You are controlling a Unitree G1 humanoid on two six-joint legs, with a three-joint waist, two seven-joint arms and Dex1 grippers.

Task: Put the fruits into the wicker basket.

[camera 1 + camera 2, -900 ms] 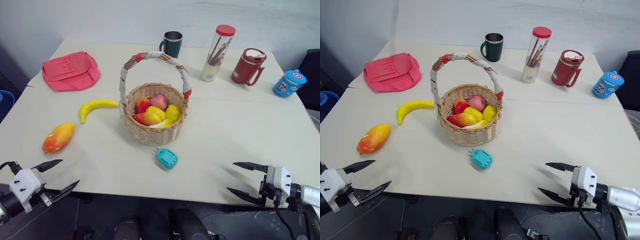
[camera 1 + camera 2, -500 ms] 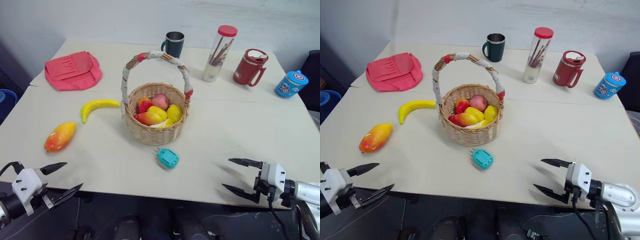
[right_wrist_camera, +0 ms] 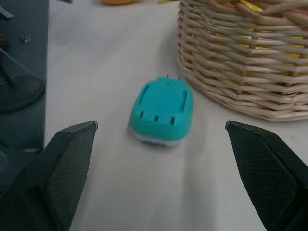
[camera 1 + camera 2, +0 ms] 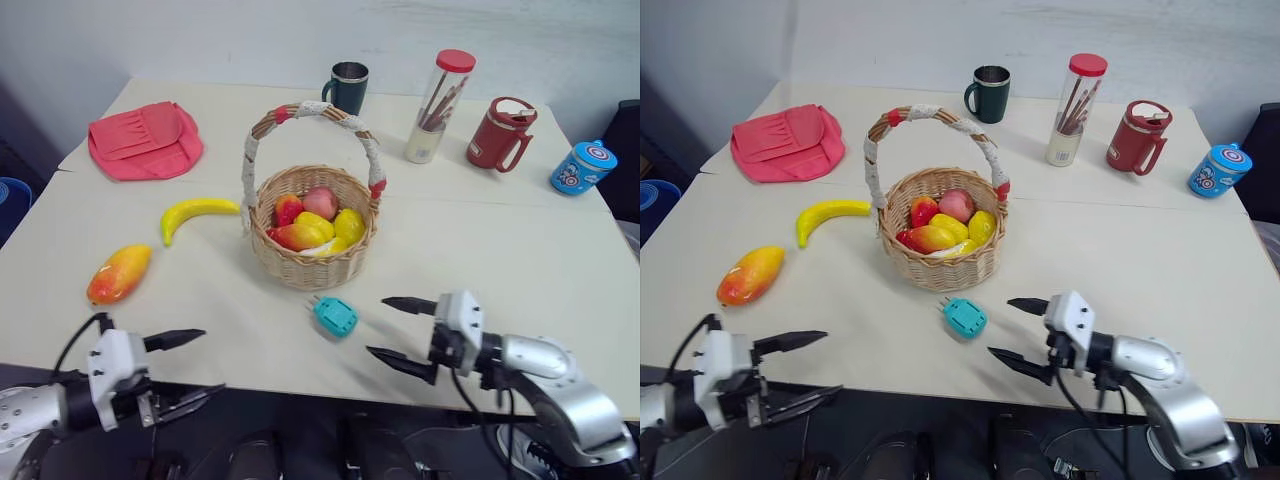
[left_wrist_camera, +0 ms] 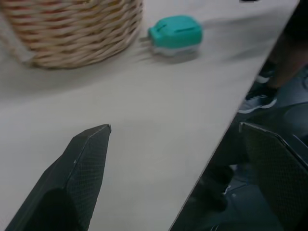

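Observation:
A yellow banana point(image 4: 195, 213) lies on the cream table left of the wicker basket point(image 4: 312, 262), which holds several toy fruits. Farther left and nearer me lies the orange-red mango point(image 4: 119, 274). My left gripper point(image 4: 190, 364) stands open and empty at the table's near edge, in front of the mango. Over the table's near right part my right gripper point(image 4: 395, 328) is open and empty, pointing at a small teal plug gadget point(image 4: 335, 317) in front of the basket; in the right wrist view the gadget point(image 3: 162, 110) lies between its fingers, a little ahead.
A pink pouch point(image 4: 145, 139) lies at the far left. Along the back stand a dark green mug point(image 4: 345, 88), a clear pencil tube with a red cap point(image 4: 438, 105), a red lidded mug point(image 4: 500, 133) and a blue cup point(image 4: 581, 166).
Both grippers have moved inward: the right one swung left over the table toward the teal gadget, the left one shifted right along the near edge. Fruits and basket have not moved.

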